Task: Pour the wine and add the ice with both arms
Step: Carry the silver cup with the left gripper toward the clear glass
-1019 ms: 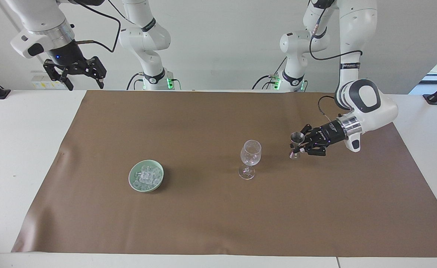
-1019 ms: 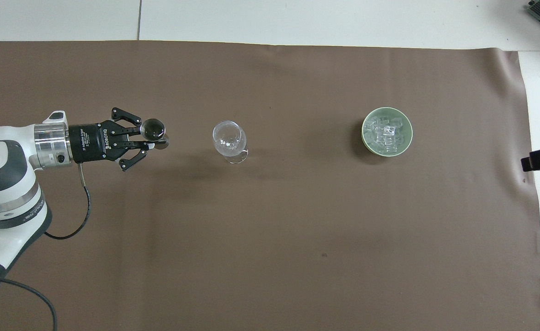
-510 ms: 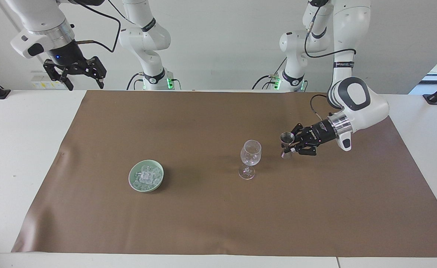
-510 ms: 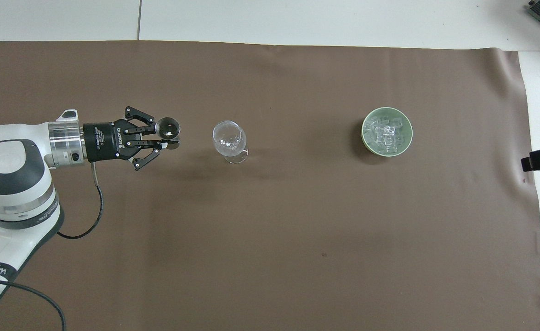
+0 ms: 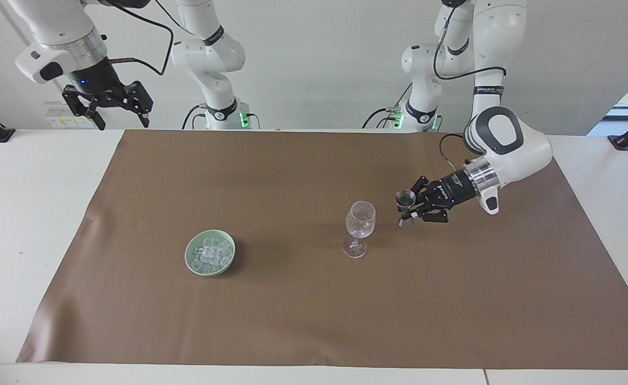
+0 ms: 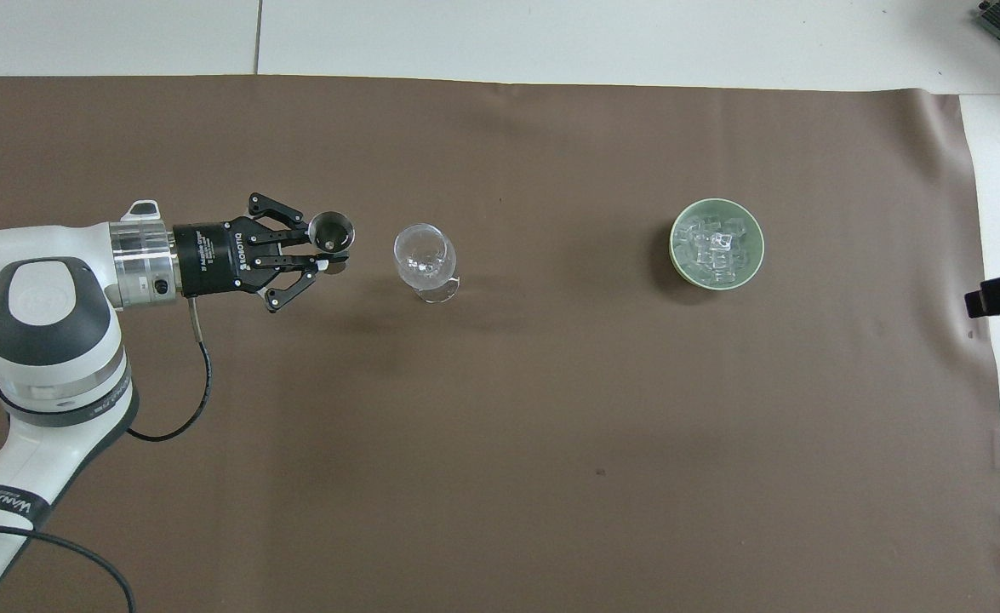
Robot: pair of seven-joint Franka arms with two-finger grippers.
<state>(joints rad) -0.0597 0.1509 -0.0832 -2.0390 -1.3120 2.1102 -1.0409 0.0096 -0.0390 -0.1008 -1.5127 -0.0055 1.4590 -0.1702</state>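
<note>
The left gripper (image 5: 407, 209) hangs in the air above the brown mat (image 5: 292, 321), just beside the wine glass (image 5: 359, 227) on the side of the left arm's end of the table (image 5: 4, 214), its jaws closed on a small metal jigger (image 5: 405, 199) that it holds upright by the waist, open mouth up. From overhead the jigger's round mouth sits close to the rim of the glass but apart from it, not over the bowl of the glass. The wine glass stands upright near the middle of the mat, clear and seemingly empty. Well apart from it, toward the right arm's end of the table, sits a pale green bowl (image 5: 190, 262) with the ice (image 5: 210, 253) heaped inside, a pile of small clear cubes. The right gripper (image 5: 115, 109) waits high up over the table edge at its own end, beside the middle of the mat's side edge, jaws spread wide and holding nothing.
</note>
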